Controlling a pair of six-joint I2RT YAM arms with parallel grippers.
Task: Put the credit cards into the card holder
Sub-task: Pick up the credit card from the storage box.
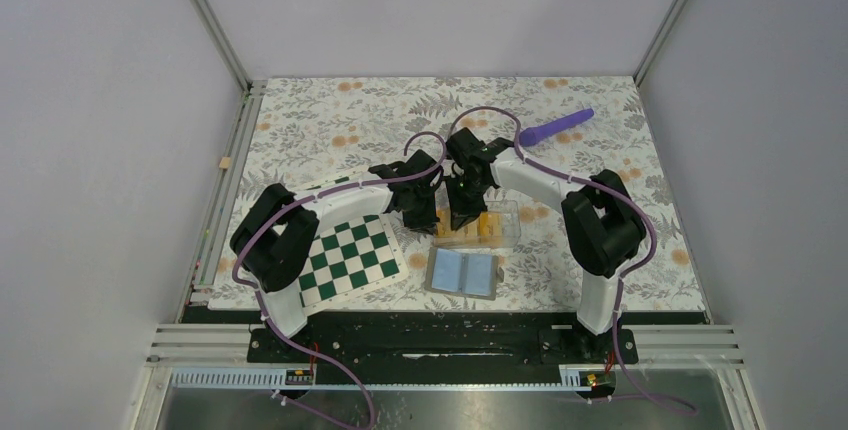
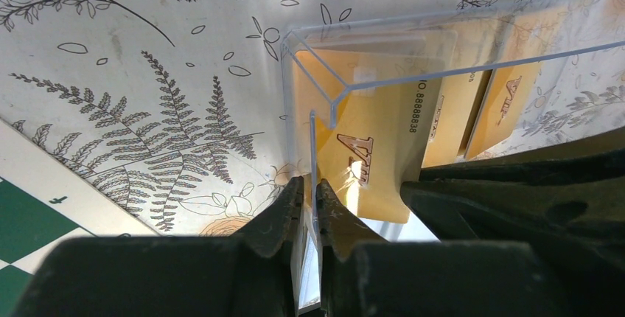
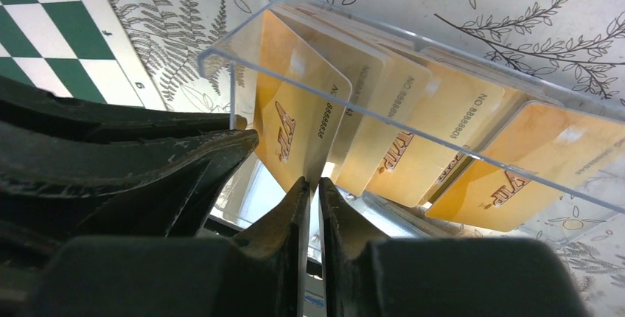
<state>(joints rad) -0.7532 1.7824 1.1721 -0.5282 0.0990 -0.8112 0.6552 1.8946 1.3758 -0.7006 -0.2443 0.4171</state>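
Note:
The card holder (image 1: pixel 503 212) is a clear acrylic box mid-table, with several orange-yellow credit cards (image 3: pixel 449 122) leaning inside it. My left gripper (image 2: pixel 309 184) is shut on the holder's thin clear side wall (image 2: pixel 312 140), just beside one credit card (image 2: pixel 368 136). My right gripper (image 3: pixel 315 183) is shut on the lower edge of the frontmost credit card (image 3: pixel 298 122), which tilts over the holder's rim (image 3: pixel 413 129). In the top view, the left gripper (image 1: pixel 425 212) and right gripper (image 1: pixel 462 215) meet at the holder's left end.
A green-and-white chessboard (image 1: pixel 350 255) lies left of the holder, under the left arm. A flat blue two-panel case (image 1: pixel 462 273) sits just in front of the holder. A purple rod (image 1: pixel 556 127) lies at the back right of the floral mat.

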